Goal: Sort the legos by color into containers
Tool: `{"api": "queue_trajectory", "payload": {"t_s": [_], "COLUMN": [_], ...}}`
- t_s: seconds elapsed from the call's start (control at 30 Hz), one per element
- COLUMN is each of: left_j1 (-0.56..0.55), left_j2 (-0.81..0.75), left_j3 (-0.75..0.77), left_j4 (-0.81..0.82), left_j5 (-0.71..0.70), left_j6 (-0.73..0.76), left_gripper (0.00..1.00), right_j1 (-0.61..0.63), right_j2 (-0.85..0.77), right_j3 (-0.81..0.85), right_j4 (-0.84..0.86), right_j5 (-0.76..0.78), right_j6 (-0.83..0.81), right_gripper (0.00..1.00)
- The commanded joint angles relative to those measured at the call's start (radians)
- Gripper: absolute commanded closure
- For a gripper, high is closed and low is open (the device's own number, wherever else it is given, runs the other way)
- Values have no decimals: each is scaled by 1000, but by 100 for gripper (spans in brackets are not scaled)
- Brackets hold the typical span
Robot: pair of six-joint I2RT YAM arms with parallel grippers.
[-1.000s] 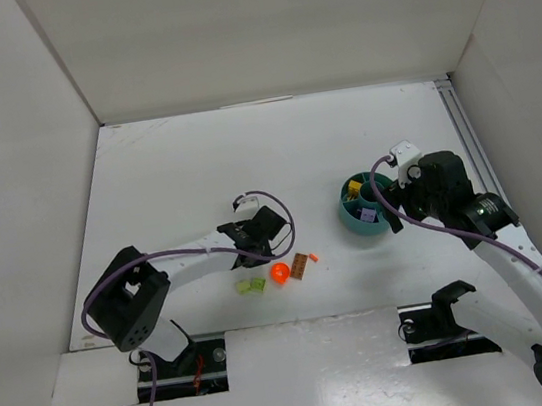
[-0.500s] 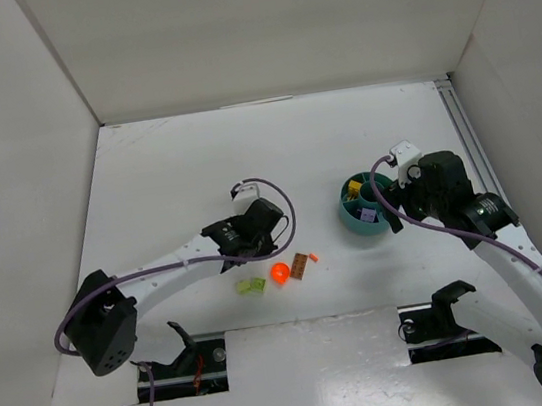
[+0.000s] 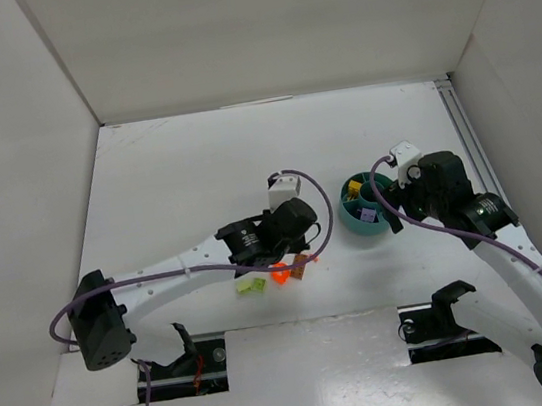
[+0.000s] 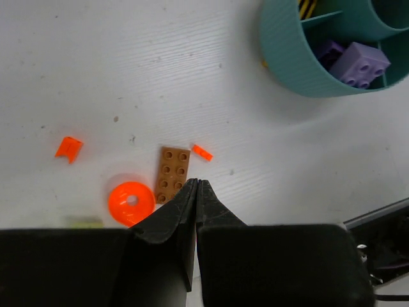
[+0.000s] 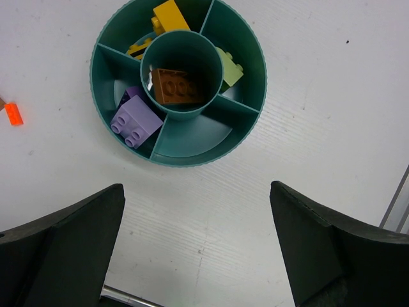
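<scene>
We see a round teal plastic bowl (image 5: 195, 137) with fine ribs on its outer wall. In its central cup lies a brown studded brick (image 5: 174, 86). The other compartments hold pale purple bricks (image 5: 135, 121), a yellow brick (image 5: 169, 16) and a lime green brick (image 5: 230, 67). On the white table (image 4: 128, 64), which has faint grey streaks, we find a brown flat plate with eight studs (image 4: 172, 173), a bright orange round piece (image 4: 130, 201) and two small orange chips (image 4: 202, 152). The left arm (image 3: 180, 271) is white with black joints, and a purple cable (image 3: 328, 213) runs along it.
</scene>
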Motion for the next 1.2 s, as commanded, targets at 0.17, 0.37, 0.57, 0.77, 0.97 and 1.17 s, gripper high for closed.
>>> {"api": "queue_trajectory", "payload": {"t_s": [0.17, 0.37, 0.57, 0.77, 0.97, 1.17], "left_j1": [-85, -104, -113, -131, -132, -141], "left_j2": [84, 95, 95, 116, 165, 227], "left_j3": [145, 167, 176, 211, 280, 345], "left_j4": [3, 40, 80, 118, 159, 170], "left_j5": [-55, -55, -21, 0, 52, 80], "left_j6": [72, 85, 129, 183, 249, 304], "left_gripper": [100, 100, 100, 100, 100, 100], "right_j1": [-5, -5, -5, -5, -5, -5], "right_j2": [-16, -17, -7, -26, -35, -66], "right_j3": [1, 1, 1, 1, 12, 22], "right_j4": [35, 35, 35, 26, 15, -35], "right_j5": [1, 1, 1, 32, 102, 243], "right_j6": [-2, -2, -2, 17, 58, 142], "right_gripper": [0, 0, 0, 0, 0, 0]}}
